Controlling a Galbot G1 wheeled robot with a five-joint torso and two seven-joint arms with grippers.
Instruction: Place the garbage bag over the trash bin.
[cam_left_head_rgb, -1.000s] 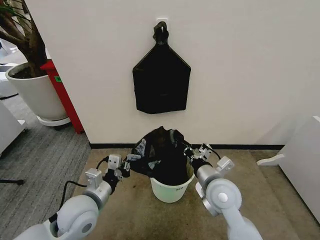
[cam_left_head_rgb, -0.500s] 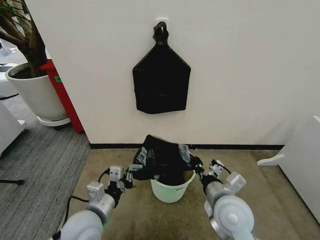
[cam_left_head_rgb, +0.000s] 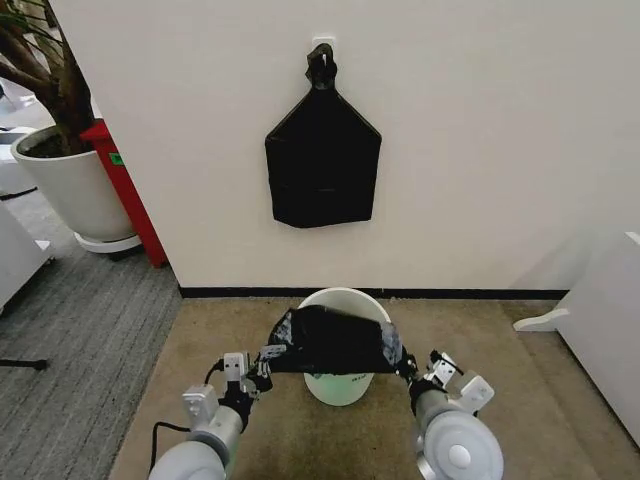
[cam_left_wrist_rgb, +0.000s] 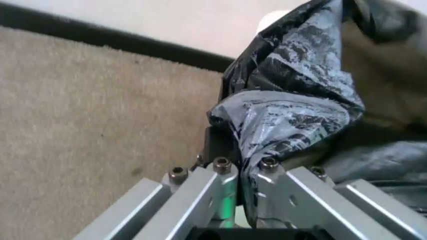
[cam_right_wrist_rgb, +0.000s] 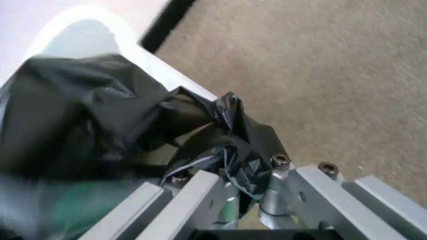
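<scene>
The cream-white trash bin (cam_left_head_rgb: 346, 296) stands on the beige carpet by the wall, its far rim and inside showing. The glossy black garbage bag (cam_left_head_rgb: 334, 340) is stretched in a flat band across the bin's near half, between my two grippers. My left gripper (cam_left_head_rgb: 264, 359) is shut on the bag's left corner. My right gripper (cam_left_head_rgb: 404, 362) is shut on its right corner. In the left wrist view, crinkled bag (cam_left_wrist_rgb: 293, 100) is pinched between the fingers (cam_left_wrist_rgb: 223, 172). In the right wrist view, the bag (cam_right_wrist_rgb: 100, 115) hangs over the bin rim (cam_right_wrist_rgb: 80, 30).
A flat black bundle (cam_left_head_rgb: 322, 165) hangs from a hook on the wall above the bin. A large white plant pot (cam_left_head_rgb: 70, 185) and a red panel (cam_left_head_rgb: 128, 195) stand at the left. White furniture (cam_left_head_rgb: 605, 330) is at the right.
Both grippers have drawn back towards me and lower, pulling the bag down from a raised heap over the bin into a taut band. The bin's far rim has come uncovered.
</scene>
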